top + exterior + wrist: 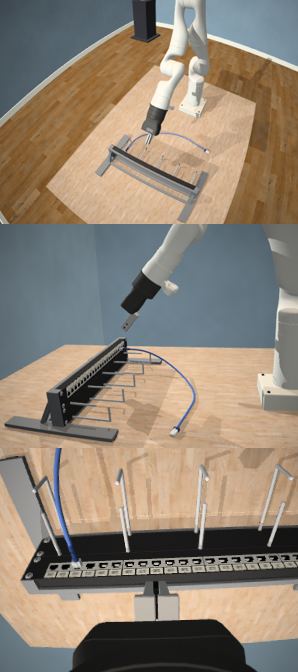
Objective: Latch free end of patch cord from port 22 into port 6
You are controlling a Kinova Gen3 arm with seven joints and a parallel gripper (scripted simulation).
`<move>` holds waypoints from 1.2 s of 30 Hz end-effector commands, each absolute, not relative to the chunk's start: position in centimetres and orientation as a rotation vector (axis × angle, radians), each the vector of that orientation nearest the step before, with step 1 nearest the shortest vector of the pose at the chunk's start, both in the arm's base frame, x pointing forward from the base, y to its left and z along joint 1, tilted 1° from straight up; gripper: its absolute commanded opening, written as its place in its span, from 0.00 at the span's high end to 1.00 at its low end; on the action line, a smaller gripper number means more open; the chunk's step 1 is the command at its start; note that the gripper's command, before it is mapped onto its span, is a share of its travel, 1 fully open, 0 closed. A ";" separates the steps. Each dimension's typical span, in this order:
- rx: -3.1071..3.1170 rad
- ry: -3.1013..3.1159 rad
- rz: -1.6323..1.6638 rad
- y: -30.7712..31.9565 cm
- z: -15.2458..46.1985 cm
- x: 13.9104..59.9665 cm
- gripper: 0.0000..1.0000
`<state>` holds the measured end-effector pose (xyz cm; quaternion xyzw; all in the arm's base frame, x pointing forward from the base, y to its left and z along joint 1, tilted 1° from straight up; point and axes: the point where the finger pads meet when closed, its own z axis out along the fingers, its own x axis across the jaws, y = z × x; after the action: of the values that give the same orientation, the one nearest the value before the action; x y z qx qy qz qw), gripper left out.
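The rack (pixel 154 168) (pixel 55 409) (pixel 165 542) stands upright on its two feet. The blue cord (pixel 181 136) (pixel 186 376) (pixel 58 488) has one end in the third jack from the wrist view's left edge of the panel. It arcs out over the table to its free plug (pixel 207 152) (pixel 175 432), which lies in front of the panel and is out of the wrist view. My gripper (pixel 148 143) (pixel 124 329) (pixel 156 594) is shut and empty, above the rack's top edge, nearer the plugged end. The port numbers are too small to read.
Several wire cable guides (pixel 134 380) (pixel 201 503) stick out from the panel's front. The rack's feet (pixel 193 197) (pixel 91 430) (pixel 22 495) extend to front and back. The robot's base (pixel 193 107) (pixel 278 399) stands on the table on the panel's front side.
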<state>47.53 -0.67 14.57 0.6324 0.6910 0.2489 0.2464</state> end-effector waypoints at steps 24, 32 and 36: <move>1.727 1.922 0.674 0.6 9.7 50.3 1.00; 1.727 1.922 0.674 0.6 9.5 50.4 1.00; 1.727 1.922 0.674 0.6 9.5 50.4 1.00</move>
<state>50.39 0.63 9.48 0.6291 0.6999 0.2450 0.2330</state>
